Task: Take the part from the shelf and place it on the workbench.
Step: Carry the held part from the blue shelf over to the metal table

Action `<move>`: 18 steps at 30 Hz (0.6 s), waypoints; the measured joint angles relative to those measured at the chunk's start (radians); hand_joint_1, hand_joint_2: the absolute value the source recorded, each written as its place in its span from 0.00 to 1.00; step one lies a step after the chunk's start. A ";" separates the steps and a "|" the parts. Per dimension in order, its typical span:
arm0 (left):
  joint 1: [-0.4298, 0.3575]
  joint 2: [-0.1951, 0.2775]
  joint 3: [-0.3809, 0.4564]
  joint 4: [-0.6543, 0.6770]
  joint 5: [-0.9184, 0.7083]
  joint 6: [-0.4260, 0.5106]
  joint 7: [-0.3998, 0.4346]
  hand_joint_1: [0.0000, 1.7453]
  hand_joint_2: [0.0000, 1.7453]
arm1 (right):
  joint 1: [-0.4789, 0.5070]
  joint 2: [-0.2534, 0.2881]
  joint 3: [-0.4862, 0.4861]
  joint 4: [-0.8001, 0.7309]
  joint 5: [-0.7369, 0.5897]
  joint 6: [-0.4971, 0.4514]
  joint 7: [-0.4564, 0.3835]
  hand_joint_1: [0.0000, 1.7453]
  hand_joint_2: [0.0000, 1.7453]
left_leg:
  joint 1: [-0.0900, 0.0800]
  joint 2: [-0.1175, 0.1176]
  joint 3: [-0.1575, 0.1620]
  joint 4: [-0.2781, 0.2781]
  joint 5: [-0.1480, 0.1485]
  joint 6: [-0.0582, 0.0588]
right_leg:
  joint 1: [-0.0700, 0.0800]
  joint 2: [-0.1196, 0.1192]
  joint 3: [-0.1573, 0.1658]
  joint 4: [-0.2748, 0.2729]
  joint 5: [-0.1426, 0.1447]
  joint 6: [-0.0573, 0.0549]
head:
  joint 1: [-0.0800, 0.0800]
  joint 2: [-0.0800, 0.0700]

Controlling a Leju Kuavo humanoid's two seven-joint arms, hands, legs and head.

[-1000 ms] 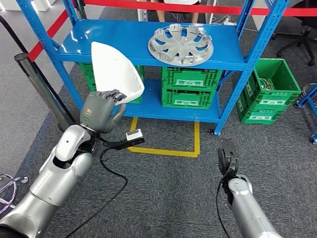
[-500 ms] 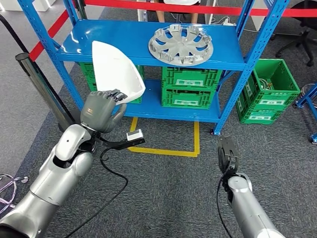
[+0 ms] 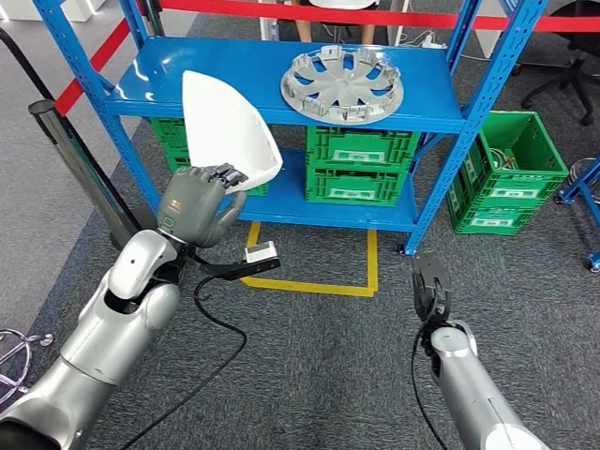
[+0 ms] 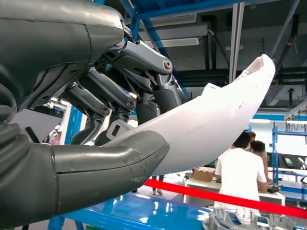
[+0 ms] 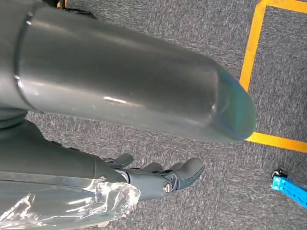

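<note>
A white curved shell part (image 3: 228,131) is held up in front of the blue shelf (image 3: 247,80), clear of its top board. My left hand (image 3: 198,202) grips the part's lower edge, thumb under and fingers over, as the left wrist view shows with the white part (image 4: 213,124) between the thumb (image 4: 108,160) and the dark fingers (image 4: 145,72). A silver hubcap (image 3: 342,84) lies on the shelf's top board to the right. My right hand (image 3: 430,286) hangs low over the carpet, fingers straight and holding nothing; the right wrist view shows the right hand (image 5: 159,179) above grey carpet.
Green crates (image 3: 359,164) sit on the lower shelf board, another green crate (image 3: 513,169) stands on the floor at the right. Yellow floor tape (image 3: 311,281) marks a square before the shelf. A red barrier tape (image 3: 353,17) runs behind, and a person (image 4: 241,175) stands beyond it.
My left hand has carried the white part slightly to the right and up. The right arm has barely moved.
</note>
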 joint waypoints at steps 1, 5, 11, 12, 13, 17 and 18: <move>0.000 0.000 0.000 0.000 0.000 0.000 0.000 0.89 1.00 | 0.000 0.000 0.000 0.002 0.000 0.000 0.000 0.00 0.00 | 0.000 0.000 0.000 0.000 0.000 0.000 | 0.000 0.000 0.000 0.000 0.000 0.000 | 0.000 0.000; 0.000 -0.001 0.000 0.000 0.000 -0.001 0.000 0.89 1.00 | -0.001 0.000 0.000 0.008 0.006 -0.002 -0.003 0.00 0.00 | 0.000 0.000 0.000 0.000 0.000 0.000 | 0.000 0.000 0.000 0.000 0.000 0.000 | 0.000 0.000; -0.002 -0.008 -0.003 0.000 0.001 -0.009 0.000 0.89 1.00 | -0.004 0.000 0.010 0.016 0.079 -0.059 -0.028 0.00 0.00 | 0.000 0.000 0.000 0.000 0.000 0.000 | 0.000 0.000 0.000 0.000 0.000 0.000 | 0.000 0.000; -0.002 -0.010 -0.004 0.000 0.001 -0.009 0.000 0.89 1.00 | -0.004 0.000 0.012 0.016 0.087 -0.067 -0.033 0.00 0.00 | 0.000 0.000 0.000 0.000 0.000 0.000 | 0.000 0.000 0.000 0.000 0.000 0.000 | 0.000 0.000; -0.003 -0.012 -0.005 0.000 0.001 -0.010 0.000 0.89 1.00 | -0.004 -0.001 0.015 0.017 0.092 -0.072 -0.036 0.00 0.00 | 0.000 0.000 0.000 0.000 0.000 0.000 | 0.000 0.000 0.000 0.000 0.000 0.000 | 0.000 0.000; -0.004 -0.016 -0.007 0.000 0.002 -0.011 0.000 0.89 1.00 | -0.004 -0.001 0.022 0.017 0.101 -0.075 -0.041 0.00 0.00 | 0.000 0.000 0.000 0.000 0.000 0.000 | 0.000 0.000 0.000 0.000 0.000 0.000 | 0.000 0.000; -0.004 -0.017 -0.008 0.000 0.002 -0.011 0.000 0.89 1.00 | -0.004 -0.002 0.023 0.017 0.101 -0.075 -0.041 0.00 0.00 | 0.000 0.000 0.000 0.000 0.000 0.000 | 0.000 0.000 0.000 0.000 0.000 0.000 | 0.000 0.000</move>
